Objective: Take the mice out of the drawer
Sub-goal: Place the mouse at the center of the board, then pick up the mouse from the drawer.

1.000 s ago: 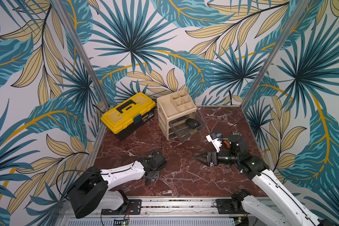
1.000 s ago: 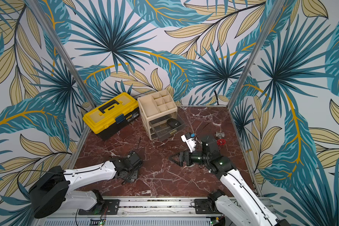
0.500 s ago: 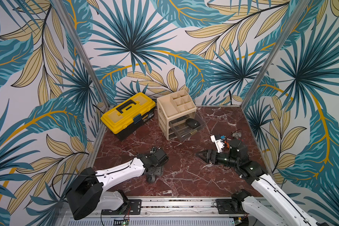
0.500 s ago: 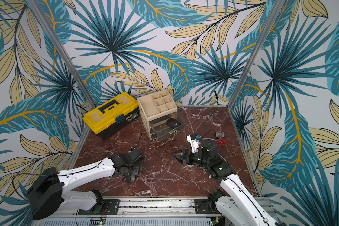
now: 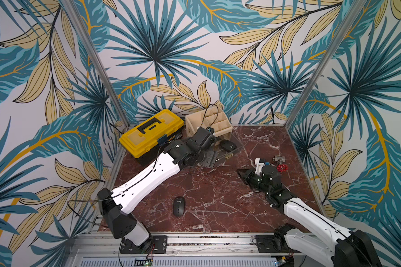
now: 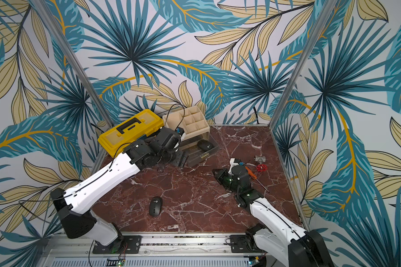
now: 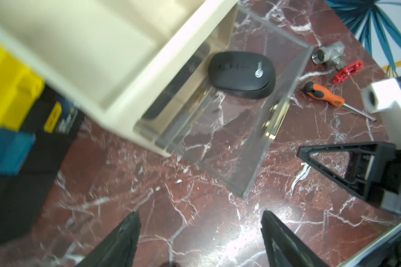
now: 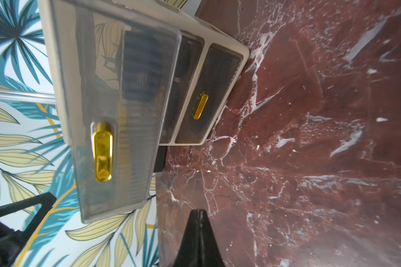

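— What changed on your side?

— Nearest me, one mouse (image 5: pixel 179 206) lies alone on the marble table (image 5: pixel 218 198) toward the front edge, top side up. A second ago my left arm was crouched over that spot. It has since swung away to the back, so the mouse sits uncovered with nothing touching it.

— And the right side?

— My right gripper (image 5: pixel 241 173) was spread wide a second ago. Now its fingertips (image 8: pixel 193 231) are pressed tight together with nothing between them, low over bare marble and aimed at the drawer front. The arm itself has shifted only a little. The orange-handled screwdriver (image 6: pixel 250 172) and the red-wheeled valve (image 5: pixel 281 167) lie just beside its wrist.

— Left gripper?

— The left gripper (image 7: pixel 200 222) hangs spread wide and empty above the marble, just short of the front wall of the clear drawer (image 7: pixel 285 97). It touches nothing that I can see.

— What's in the drawer?

— It's pulled out of the beige organizer (image 5: pixel 208 124), and a second mouse (image 7: pixel 241 74) lies inside, toward the organizer end. A dark shape sits further in under the organizer, too blurred for me to name. The yellow toolbox (image 5: pixel 151 131) stands closed to the left of the organizer, in the back corner.
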You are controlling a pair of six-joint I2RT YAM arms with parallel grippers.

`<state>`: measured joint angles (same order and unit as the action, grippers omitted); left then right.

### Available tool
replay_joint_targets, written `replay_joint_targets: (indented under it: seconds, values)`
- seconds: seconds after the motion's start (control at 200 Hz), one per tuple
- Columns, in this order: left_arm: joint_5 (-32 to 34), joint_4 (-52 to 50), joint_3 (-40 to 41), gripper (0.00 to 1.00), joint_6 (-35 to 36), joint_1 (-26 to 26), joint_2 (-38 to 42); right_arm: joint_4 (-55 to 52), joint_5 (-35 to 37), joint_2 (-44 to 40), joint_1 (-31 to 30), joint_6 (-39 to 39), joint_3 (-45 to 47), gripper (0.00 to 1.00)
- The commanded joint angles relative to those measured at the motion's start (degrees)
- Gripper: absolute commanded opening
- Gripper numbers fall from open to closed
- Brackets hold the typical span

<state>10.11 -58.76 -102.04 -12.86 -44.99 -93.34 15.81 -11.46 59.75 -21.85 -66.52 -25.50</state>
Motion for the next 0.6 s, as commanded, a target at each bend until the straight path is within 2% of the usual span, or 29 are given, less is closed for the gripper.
replay_joint_targets:
  seconds: [0.0, 0.125, 0.245, 0.386, 0.461, 0.556, 0.596]
  values:
    - [-5.56, -5.45, -9.83, 0.82, 11.56, 1.94, -5.71, 9.32, 2.51, 2.64, -0.21, -4.01, 0.08, 0.0]
    - [-12.42, -6.56, -18.29, 0.7, 12.59, 2.47, -11.4, 6.71, 3.82, 3.7, -0.16, -2.11, -2.35, 0.0]
    - [-15.16, -6.14, -23.05, 0.55, 12.08, 2.53, -14.71, 5.19, 4.71, 4.28, -0.2, -1.05, -3.63, 0.0]
    - [-15.11, -5.71, -25.91, 0.53, 12.39, 2.54, -16.98, 4.85, 4.73, 5.61, -0.13, -0.15, -4.41, 0.0]
    - [-15.96, -4.26, -26.09, 0.47, 12.56, 2.54, -17.61, 5.13, 4.73, 6.71, -0.14, 0.16, -4.65, 0.0]
    - [-17.27, -2.27, -26.37, 0.34, 12.77, 2.54, -19.23, 6.86, 4.15, 8.15, -0.21, -0.17, -4.75, 0.0]
    - [-17.76, -1.21, -26.54, 0.23, 12.77, 2.54, -20.03, 7.57, 3.91, 8.76, -0.18, -0.41, -4.65, 0.0]
